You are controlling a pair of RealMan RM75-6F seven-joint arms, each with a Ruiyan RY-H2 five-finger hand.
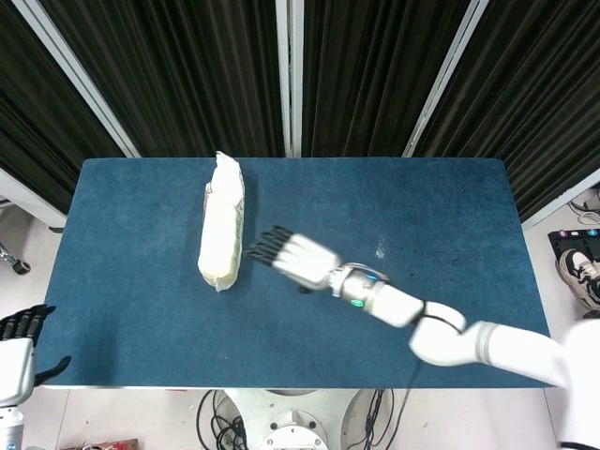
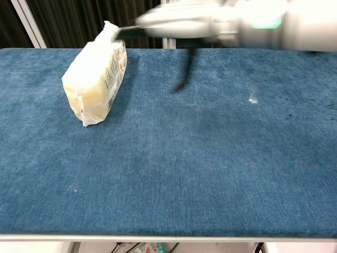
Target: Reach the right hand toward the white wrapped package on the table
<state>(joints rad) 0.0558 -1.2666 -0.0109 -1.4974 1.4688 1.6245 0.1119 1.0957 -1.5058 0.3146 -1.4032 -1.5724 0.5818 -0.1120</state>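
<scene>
R hand (image 1: 298, 256) is out over the table (image 1: 422, 206) on a long reach, palm down, dark fingers (image 1: 267, 247) spread apart and pointing at the package (image 1: 222, 223). Holds nothing. Fingertips are just beside the package's right flank in the head view; can't tell if they touch, the hand is motion-blurred. Chest view shows the same hand (image 2: 174, 25) as a blurred streak above the cloth, fingertips up near the package's (image 2: 96, 74) far top corner, thumb hanging down below the palm.

L hand (image 1: 17, 349) sits off the table's near-left corner, well apart from everything, fingers loosely spread w/ nothing in them; only partly in frame.

Package: white/cream wrapped block, long axis running front to back, on the left half of the blue cloth, nearer the far edge. Crimped seal ends at front and back. Side panel carries a column of small dark printed boxes; too small to read, no brand legible.

A small white speck (image 1: 380, 250) lies on the cloth right of centre.
</scene>
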